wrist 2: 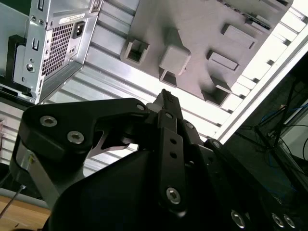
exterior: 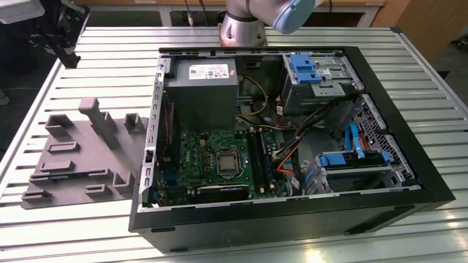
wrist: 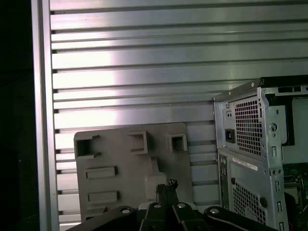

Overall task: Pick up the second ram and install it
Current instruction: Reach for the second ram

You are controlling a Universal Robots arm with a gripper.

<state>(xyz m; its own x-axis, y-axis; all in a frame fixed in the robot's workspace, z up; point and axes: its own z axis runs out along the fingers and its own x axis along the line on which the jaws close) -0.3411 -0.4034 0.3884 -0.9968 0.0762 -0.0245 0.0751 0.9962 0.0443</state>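
Moving high over the ribbed aluminium bench [wrist: 144,62], toward the exterior view's upper left, with the black two-fingered tool [wrist: 167,186] closed up, fingertips pressed together on nothing visible. Looking down, in both wrist views, on a light grey plastic tray [wrist: 125,161] with raised blocks and a tall post, flat on the bench just beside an open black desktop computer case [exterior: 292,219]. Inside the case, lying on its side: a grey metal power supply box [exterior: 205,98] nearest the arm's silver base [exterior: 241,27], a green motherboard [exterior: 208,148] next to it, blue-tabbed drive bays [exterior: 343,160] toward the exterior view's right. Seated on edge, apparently, in the long, narrow holder on the grey tray: the second ram [exterior: 263,156], a long, narrow, dark memory stick. Well apart from the tool, outside the case.
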